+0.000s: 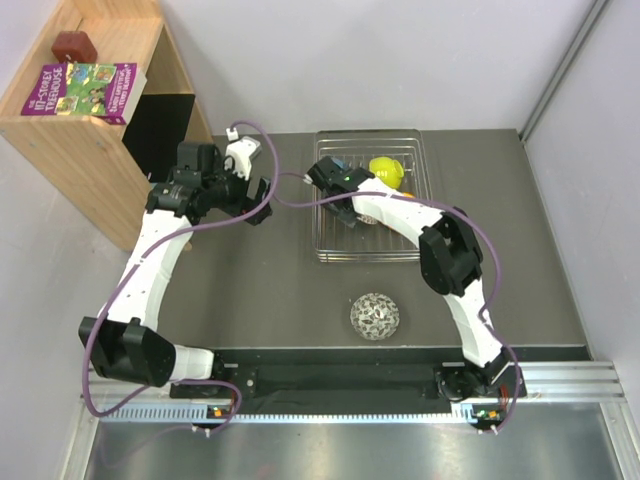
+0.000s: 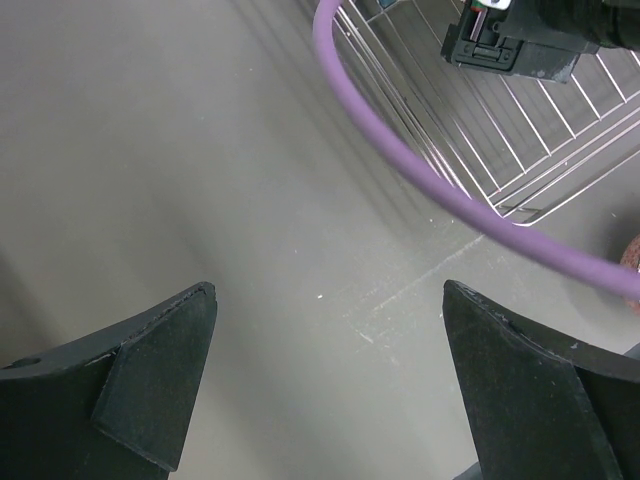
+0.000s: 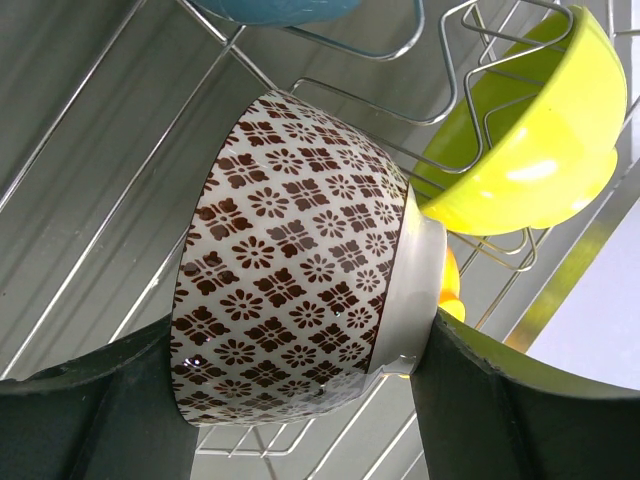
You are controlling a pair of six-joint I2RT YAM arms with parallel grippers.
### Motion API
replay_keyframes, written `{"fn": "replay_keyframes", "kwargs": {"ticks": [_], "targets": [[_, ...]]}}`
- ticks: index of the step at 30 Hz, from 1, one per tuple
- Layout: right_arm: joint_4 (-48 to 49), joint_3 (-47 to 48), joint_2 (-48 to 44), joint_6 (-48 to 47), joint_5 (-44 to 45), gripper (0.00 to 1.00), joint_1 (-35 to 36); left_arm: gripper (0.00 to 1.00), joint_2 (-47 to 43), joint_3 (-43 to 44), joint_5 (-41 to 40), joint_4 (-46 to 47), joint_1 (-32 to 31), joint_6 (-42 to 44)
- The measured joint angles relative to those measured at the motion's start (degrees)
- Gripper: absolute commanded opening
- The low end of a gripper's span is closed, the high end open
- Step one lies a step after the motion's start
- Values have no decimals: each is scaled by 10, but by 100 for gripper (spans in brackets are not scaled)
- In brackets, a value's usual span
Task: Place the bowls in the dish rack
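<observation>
Racking step: the right hand (image 3: 300,395) is holding the patterned bowl (image 3: 290,270) tipped on its side over the wires of the dish rack (image 1: 400,258), its foot pointing toward the yellow-green bowl (image 3: 530,150).
Right hand: it is pinching the patterned bowl, one finger at the mouth end and the other at the white foot, and is part-spread to span it.
Doing it well: the bowl is probably needing a free slot between prongs. It is likely best lowered on edge, kept off the yellow-green neighbour, and let go only once the wires are bearing it.
Risk: the glazed foot is looking slippery, so a slow release seems wise.
Left hand: the left hand (image 2: 328,300) is hanging spread wide and empty above the bare tabletop (image 1: 260,300), beside the rack's corner.
Already racked: the yellow-green bowl is leaning in the wires, the blue bowl (image 3: 280,8) is showing at the frame's top, and an orange sliver (image 3: 450,290) is peeking out behind the foot.
Waiting: another patterned bowl (image 1: 375,316) is sitting on the tabletop just outside the rack's near edge.
</observation>
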Motion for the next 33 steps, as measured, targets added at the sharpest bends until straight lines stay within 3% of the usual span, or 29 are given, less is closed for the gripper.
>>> {"fn": "replay_keyframes", "kwargs": {"ticks": [12, 23, 33], "targets": [[-9, 0, 1, -18, 11, 15, 21, 99, -4, -6, 3, 0, 6, 1], [-7, -10, 1, -24, 26, 20, 29, 99, -12, -9, 7, 0, 13, 6], [-3, -20, 2, -33, 40, 58, 35, 99, -12, -10, 7, 0, 15, 10]]}}
